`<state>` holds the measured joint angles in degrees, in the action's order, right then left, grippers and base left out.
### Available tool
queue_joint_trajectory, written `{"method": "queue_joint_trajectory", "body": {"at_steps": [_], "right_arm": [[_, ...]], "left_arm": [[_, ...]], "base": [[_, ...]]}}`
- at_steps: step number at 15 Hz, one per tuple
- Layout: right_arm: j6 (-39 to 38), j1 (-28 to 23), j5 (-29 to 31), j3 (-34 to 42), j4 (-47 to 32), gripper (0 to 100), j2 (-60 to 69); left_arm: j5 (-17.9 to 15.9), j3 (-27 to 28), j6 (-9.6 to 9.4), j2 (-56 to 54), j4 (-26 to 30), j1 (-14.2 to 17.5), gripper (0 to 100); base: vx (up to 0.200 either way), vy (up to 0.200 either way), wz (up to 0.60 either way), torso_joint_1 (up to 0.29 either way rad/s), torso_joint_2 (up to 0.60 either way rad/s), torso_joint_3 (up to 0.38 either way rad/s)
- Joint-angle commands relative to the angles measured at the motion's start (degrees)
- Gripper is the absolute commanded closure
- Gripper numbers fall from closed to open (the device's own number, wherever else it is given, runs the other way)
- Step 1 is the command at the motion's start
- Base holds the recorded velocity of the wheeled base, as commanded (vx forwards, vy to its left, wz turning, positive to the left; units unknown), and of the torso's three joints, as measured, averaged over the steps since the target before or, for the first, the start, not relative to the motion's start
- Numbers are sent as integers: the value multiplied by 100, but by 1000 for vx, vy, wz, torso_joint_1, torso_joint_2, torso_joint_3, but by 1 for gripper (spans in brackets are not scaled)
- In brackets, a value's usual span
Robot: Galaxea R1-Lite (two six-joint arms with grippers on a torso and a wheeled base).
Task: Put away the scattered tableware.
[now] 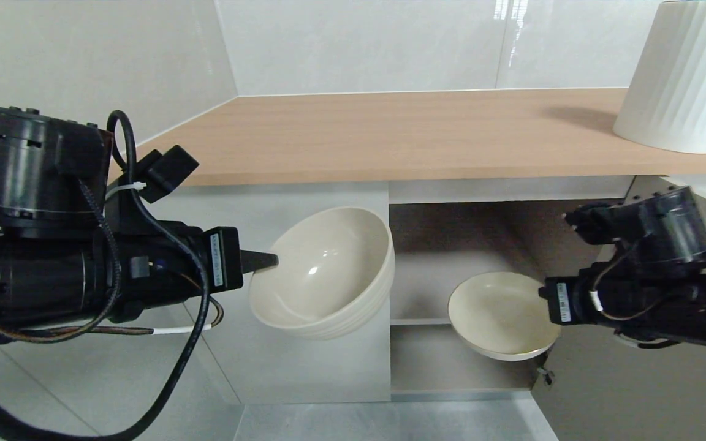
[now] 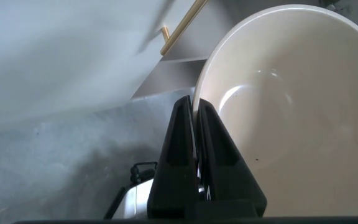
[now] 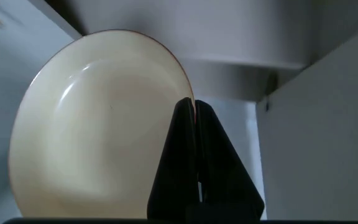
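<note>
1. The left gripper (image 1: 265,260) has its black, wedge-shaped fingers pinched narrowly on the rim of a bowl (image 1: 322,269), one finger inside the wall and one outside.
2. The bowl is deep and round, cream-coloured with a glossy glaze that shows a small bright highlight. Shallow ridges ring its outer wall. It hangs in the air tipped on its side, in front of the pale, smooth closed front of the cabinet (image 1: 304,367), just below the countertop's edge.
3. The right gripper (image 1: 543,295) is likewise closed tight, on the edge of a plate (image 1: 500,312), with its dark tapered fingers meeting at the rim.
4. The plate is shallow and round, cream with a softer sheen, and the right wrist view shows a thin darker line along its rim. It is held tilted in front of the open compartment, about level with the flat shelf (image 1: 417,321) inside.
5. The countertop (image 1: 390,135) above is a smooth slab with light wood grain, backed by glossy pale wall tiles.
6. A tall white vessel (image 1: 684,73) with vertical ribs stands on the countertop's far right.
</note>
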<state>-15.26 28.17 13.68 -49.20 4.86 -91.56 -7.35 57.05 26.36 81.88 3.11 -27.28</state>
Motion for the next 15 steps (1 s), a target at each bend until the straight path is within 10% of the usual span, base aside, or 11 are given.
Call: {"method": "queue_joint_trajectory", "body": {"at_steps": [1, 15], "right_arm": [[-275, -22, 21, -186, 665, 100, -1786], [-1242, -840, 1287, -1751, 2142, 100, -4440]], "left_arm": [[6, -1, 10, 38, -3, 4, 100], [-3, -45, 1, 188, -3, -67, 100]], "base": [[0, 0, 0, 0, 0, 0], [0, 0, 0, 0, 0, 0]]}}
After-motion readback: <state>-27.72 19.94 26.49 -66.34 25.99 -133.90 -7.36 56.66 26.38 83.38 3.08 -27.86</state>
